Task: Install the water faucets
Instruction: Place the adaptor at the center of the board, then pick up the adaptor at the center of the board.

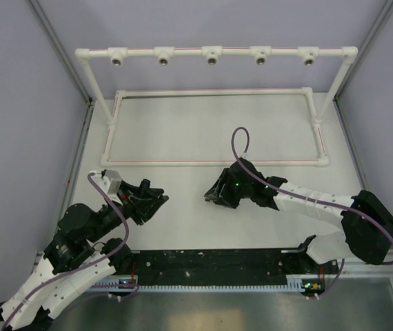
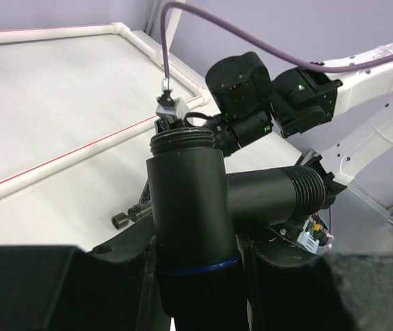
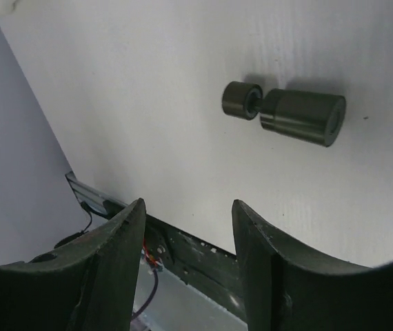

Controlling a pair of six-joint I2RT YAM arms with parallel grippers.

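Black T-shaped plastic faucet (image 2: 189, 207): clamped in left claw (image 1: 154, 200), not yet installed. Short black stubby cylinder faucet (image 3: 286, 114): laid on white table (image 1: 203, 138), below right claw (image 3: 188, 214), which is half open and empty. White pipe frame (image 1: 186, 51): sockets (image 1: 212, 61) seen unfilled; both installations judged outstanding.

I log table (image 1: 183, 131) plain white. Pipe frame (image 1: 183, 52) white, thin red line along bars. Sockets (image 1: 212, 61) on top bar metal-grey at rim, far as I can tell. Walls (image 1: 17, 103) pale lilac. T-shaped faucet (image 2: 189, 227) glossy black, thin blue ring (image 2: 196, 265) round lower body. Stubby faucet (image 3: 300, 116) dull dark grey. Cable (image 1: 240, 141) purple. Right arm (image 1: 307, 200) white shells, black joints; green light (image 1: 237, 185) at its wrist. Left arm (image 1: 52, 289) same white and black. Strip (image 1: 210, 261) at near table edge black.
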